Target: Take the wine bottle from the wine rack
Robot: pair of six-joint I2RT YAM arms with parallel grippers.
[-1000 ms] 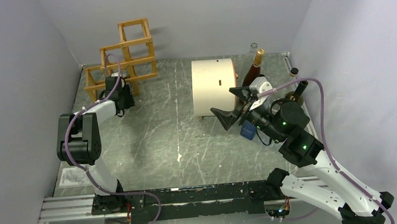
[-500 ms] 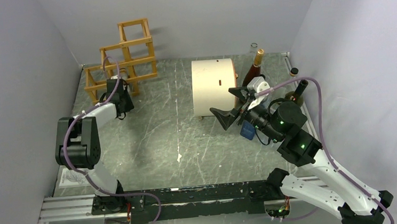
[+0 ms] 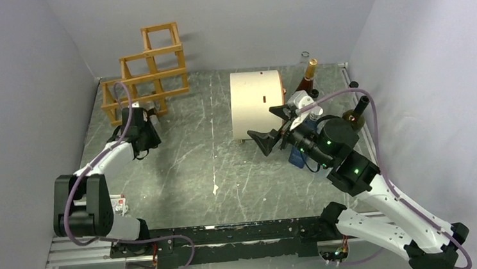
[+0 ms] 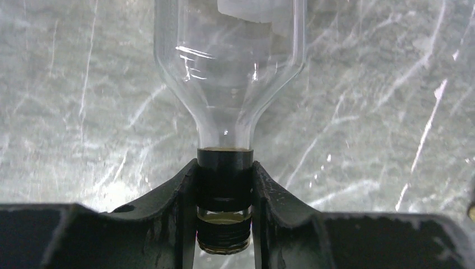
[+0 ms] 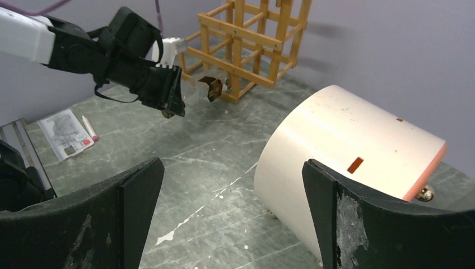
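The left gripper [image 4: 224,190] was clamped on the dark neck of the wine bottle [image 4: 229,67], whose clear body extended beyond the fingertips. The right gripper [image 5: 232,207] stood fully spread, with the cream drum [image 5: 347,145] ahead of its right finger.

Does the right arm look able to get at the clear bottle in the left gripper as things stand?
Probably not easily. The way looks free, but the open right gripper hangs by the cream drum, far from the clear bottle, which the left gripper clamps beside the wine rack.

Between the jaws we see a bottle [image 4: 229,84] of clear, glossy glass — beneath them, a table [image 4: 364,112] of smooth, white-veined, stone-like grey.
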